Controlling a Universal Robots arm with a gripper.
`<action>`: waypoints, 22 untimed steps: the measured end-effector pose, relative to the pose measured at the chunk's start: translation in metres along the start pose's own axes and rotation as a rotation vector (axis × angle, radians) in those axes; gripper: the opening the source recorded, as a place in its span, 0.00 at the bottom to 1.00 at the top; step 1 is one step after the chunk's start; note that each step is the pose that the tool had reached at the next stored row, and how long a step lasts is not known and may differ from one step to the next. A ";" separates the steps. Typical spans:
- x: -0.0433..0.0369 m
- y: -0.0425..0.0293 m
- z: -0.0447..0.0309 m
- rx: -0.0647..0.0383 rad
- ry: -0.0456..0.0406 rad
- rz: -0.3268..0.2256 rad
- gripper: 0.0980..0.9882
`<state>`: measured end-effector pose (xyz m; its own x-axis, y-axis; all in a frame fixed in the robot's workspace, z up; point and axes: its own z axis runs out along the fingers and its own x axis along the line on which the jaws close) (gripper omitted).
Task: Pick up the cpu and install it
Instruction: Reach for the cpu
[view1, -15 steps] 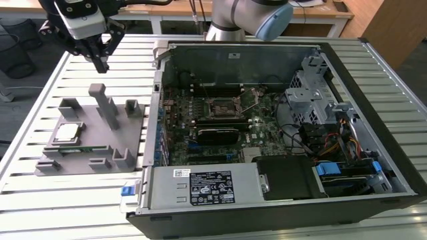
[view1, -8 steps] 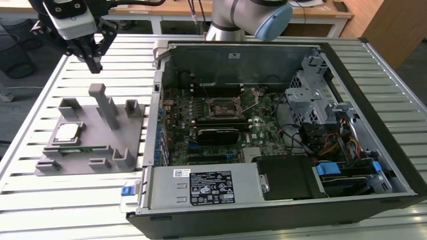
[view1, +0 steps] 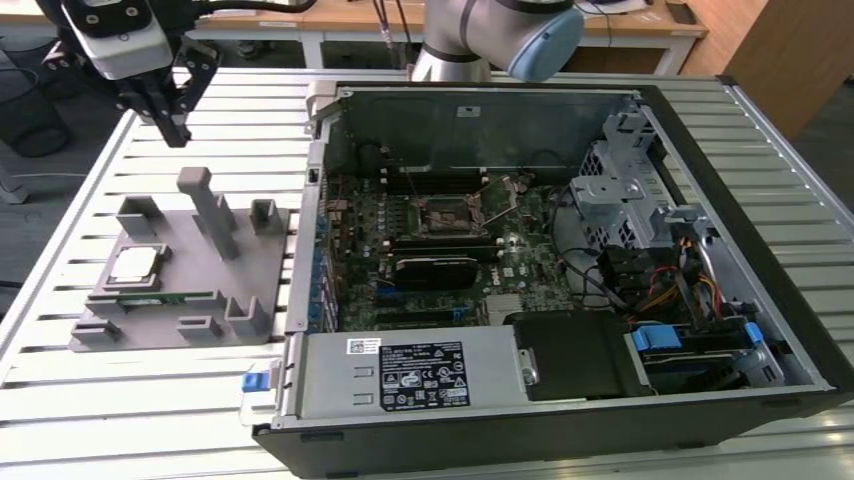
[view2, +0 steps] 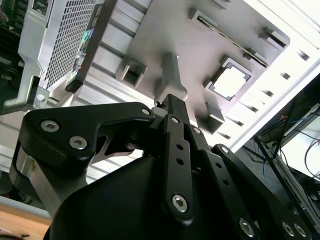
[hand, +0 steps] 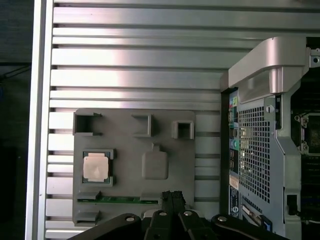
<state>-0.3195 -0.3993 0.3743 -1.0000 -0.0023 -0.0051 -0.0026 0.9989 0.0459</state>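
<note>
Pincer (hand: 172, 194) hovers pinched together, apart from cpu (hand: 95, 167) lying flat, lid upward.

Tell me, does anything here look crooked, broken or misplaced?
Nothing stands out. The cpu lies flat and square in its pocket on the grey holder, the memory stick straight in its slot beside it.

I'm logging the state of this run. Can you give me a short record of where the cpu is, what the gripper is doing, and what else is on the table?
cpu: lying flat in a recess of the grey fixture, not yet grasped
gripper: shut, holding nothing, hanging in the air apart from the cpu
memory stick: in a slot of the fixture, beside the cpu
computer case: open, motherboard showing, on the exterior view's right of the fixture
</note>
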 end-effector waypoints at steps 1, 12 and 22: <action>0.0019 0.0000 0.0001 0.000 -0.0001 0.000 0.01; 0.0218 0.0000 0.0005 0.000 0.0000 0.000 0.01; 0.0401 0.0000 0.0008 0.000 0.0001 0.000 0.01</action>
<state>-0.3596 -0.3993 0.3733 -1.0000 -0.0023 -0.0051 -0.0025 0.9989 0.0459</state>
